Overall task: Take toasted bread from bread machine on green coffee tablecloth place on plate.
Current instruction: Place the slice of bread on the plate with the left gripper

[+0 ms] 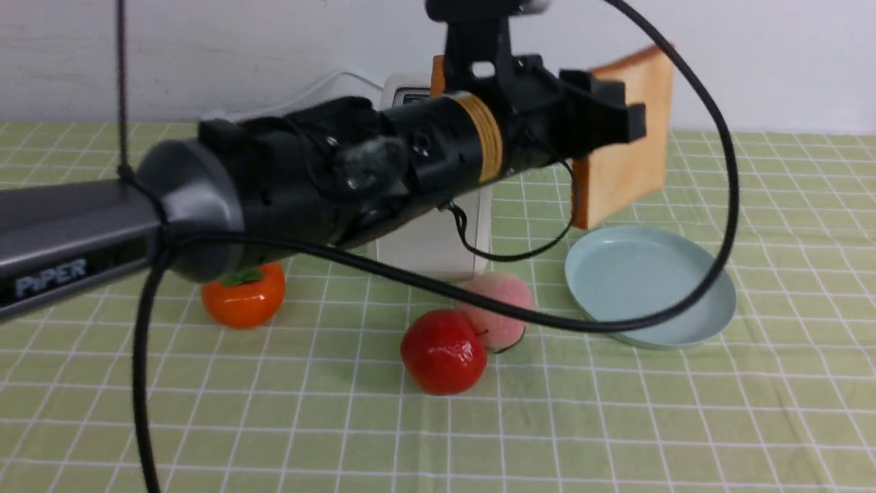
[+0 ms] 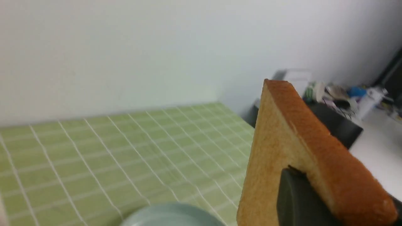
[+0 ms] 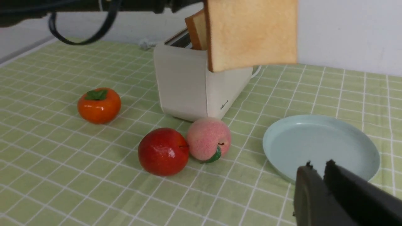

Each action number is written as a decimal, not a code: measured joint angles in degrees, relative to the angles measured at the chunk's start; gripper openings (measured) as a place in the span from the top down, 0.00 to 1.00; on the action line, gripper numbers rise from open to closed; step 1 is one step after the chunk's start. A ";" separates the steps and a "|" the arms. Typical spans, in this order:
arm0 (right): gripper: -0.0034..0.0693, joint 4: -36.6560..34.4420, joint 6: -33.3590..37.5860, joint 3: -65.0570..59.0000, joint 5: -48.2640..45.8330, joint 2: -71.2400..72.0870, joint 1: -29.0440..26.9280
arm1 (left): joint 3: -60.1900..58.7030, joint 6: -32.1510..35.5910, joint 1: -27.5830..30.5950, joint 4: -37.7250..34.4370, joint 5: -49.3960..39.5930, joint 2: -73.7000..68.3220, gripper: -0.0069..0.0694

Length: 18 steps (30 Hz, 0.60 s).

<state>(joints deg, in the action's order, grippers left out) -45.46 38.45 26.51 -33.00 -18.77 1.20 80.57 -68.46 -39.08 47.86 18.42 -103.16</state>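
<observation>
"Two slices were on view," said the student. "Where was each?"

"The toasted bread [image 1: 626,181] hung upright in the air. It was high up, to the near left of the plate [image 1: 636,274]. The left hand [image 1: 619,123] pinched it at one side edge, a finger pad [image 2: 295,201] flat on its face. The second slice [image 3: 197,31] stood in a slot of the bread machine [image 3: 185,81], near the desk's far edge."

"And the right hand [image 3: 318,164]?"

"It was seen only in its own wrist view. It pointed toward the plate, fingers pressed almost together on nothing."

"How would the bread handle?"

"It was judged light, and stiff enough to stay flat when held by one edge, since no sag showed. The crust would likely crumble under a hard squeeze. A hold across both faces near an edge suited it, leaving the bottom edge free to meet the plate."

"What of the surface and room?"

"The green coffee tablecloth [image 1: 616,411] lay flat over the desk. A persimmon [image 1: 244,296], a red apple [image 1: 443,350] and a peach [image 1: 499,301] lay in front of the bread machine, apple and peach touching. The peach was near the plate but apart from it. A white wall [image 1: 205,55] stood behind the far edge. Blurred clutter [image 2: 339,94] showed beyond the desk."
</observation>
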 joint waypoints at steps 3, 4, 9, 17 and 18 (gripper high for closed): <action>0.86 0.01 0.00 0.00 -1.21 0.00 0.00 | 4.81 -16.49 -0.12 12.81 0.11 -5.11 0.77; 0.86 0.01 0.00 0.00 -1.34 0.00 0.00 | 7.64 -24.03 -0.07 18.33 0.25 -7.63 0.77; 0.88 0.01 0.00 0.00 -1.39 0.00 0.00 | 17.22 -50.23 -0.02 42.27 5.48 -15.97 0.77; 0.89 0.06 0.00 0.00 -1.69 0.00 0.00 | 28.17 -72.63 -0.02 53.71 10.09 -25.89 0.77; 0.89 0.06 0.00 0.00 -1.76 0.00 0.00 | 29.15 -73.35 -0.02 53.83 10.09 -26.75 0.77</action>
<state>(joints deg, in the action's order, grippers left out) -45.40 38.45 26.51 -34.76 -18.77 1.20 109.72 -141.81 -39.10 101.69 28.51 -129.92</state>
